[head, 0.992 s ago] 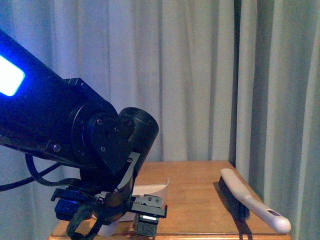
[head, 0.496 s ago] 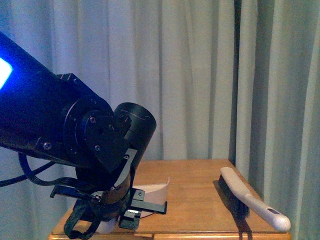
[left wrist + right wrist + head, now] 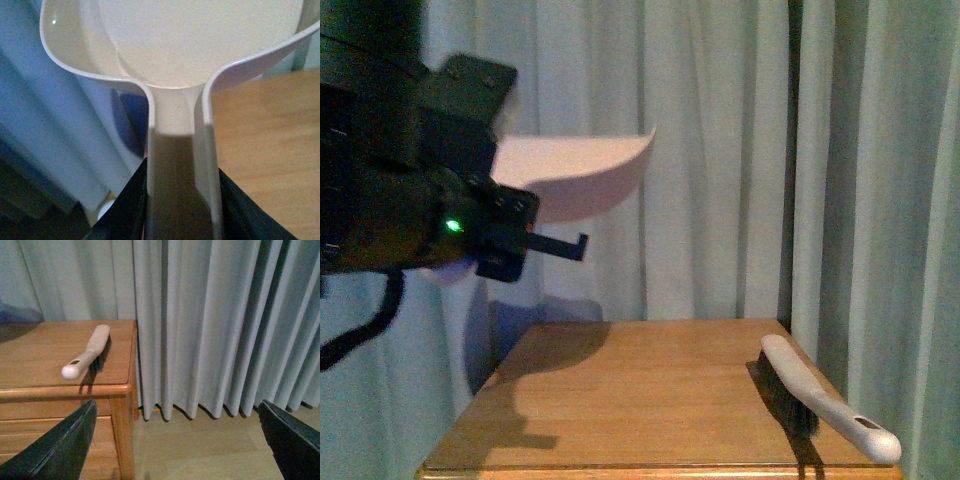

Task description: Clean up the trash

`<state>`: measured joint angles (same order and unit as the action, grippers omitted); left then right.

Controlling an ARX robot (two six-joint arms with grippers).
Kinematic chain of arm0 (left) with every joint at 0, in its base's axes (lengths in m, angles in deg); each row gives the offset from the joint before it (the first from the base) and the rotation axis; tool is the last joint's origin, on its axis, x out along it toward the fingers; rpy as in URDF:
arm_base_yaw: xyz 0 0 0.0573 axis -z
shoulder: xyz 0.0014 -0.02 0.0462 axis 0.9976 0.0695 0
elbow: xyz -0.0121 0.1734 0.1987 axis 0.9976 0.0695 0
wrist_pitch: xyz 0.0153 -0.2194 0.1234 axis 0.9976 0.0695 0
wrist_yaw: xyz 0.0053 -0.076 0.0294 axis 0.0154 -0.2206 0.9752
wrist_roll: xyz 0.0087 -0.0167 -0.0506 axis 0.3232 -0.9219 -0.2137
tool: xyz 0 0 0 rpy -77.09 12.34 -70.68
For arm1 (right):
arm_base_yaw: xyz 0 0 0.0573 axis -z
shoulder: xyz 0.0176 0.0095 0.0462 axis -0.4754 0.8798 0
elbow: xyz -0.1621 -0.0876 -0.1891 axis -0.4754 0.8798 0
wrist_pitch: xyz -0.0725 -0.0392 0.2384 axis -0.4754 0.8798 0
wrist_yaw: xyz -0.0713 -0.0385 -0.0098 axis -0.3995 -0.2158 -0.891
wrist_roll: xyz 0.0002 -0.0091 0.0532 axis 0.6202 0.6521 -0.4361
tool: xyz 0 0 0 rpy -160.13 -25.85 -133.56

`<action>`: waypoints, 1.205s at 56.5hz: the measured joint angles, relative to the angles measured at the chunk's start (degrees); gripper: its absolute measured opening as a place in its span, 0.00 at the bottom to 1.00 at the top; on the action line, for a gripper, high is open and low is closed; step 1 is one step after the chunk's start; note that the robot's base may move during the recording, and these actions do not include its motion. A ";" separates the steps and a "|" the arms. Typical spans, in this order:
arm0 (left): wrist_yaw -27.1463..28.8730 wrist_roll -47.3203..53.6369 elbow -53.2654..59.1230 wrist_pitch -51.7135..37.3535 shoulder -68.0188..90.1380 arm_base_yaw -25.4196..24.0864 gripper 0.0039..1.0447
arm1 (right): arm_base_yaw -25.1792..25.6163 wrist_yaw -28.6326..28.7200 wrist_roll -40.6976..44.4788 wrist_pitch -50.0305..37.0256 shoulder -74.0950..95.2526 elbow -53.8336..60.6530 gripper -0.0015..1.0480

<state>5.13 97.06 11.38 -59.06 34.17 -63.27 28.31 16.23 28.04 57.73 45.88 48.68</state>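
Note:
My left gripper is shut on the handle of the beige plastic dustpan and holds it high above the wooden table, at the left. In the left wrist view the dustpan's handle sits between the dark fingers, and its scoop looks empty inside. My right gripper is open and empty, off the table's right side above the floor. The white paper wad is not in view in any frame.
A white hand brush with dark bristles lies near the table's right edge; it also shows in the right wrist view. Pale curtains hang behind the table. Wooden floor lies to the table's right.
My left arm has lifted the dustpan from the table's front left corner to well above the table. The brush has not moved.

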 joint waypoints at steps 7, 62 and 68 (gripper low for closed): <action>-3.91 3.32 9.68 -7.78 -10.51 -1.95 0.27 | -0.02 0.00 0.00 0.00 0.00 0.00 0.93; -41.99 -5.90 37.90 7.45 -65.37 -36.76 0.27 | 0.00 0.00 0.00 0.00 0.00 0.00 0.93; -41.92 -6.71 38.10 7.65 -65.77 -37.18 0.27 | -4.31 -13.75 4.42 -5.81 2.62 0.11 0.93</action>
<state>-36.79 90.35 49.48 -51.41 -31.60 -100.45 24.00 2.48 32.45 51.92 48.50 48.78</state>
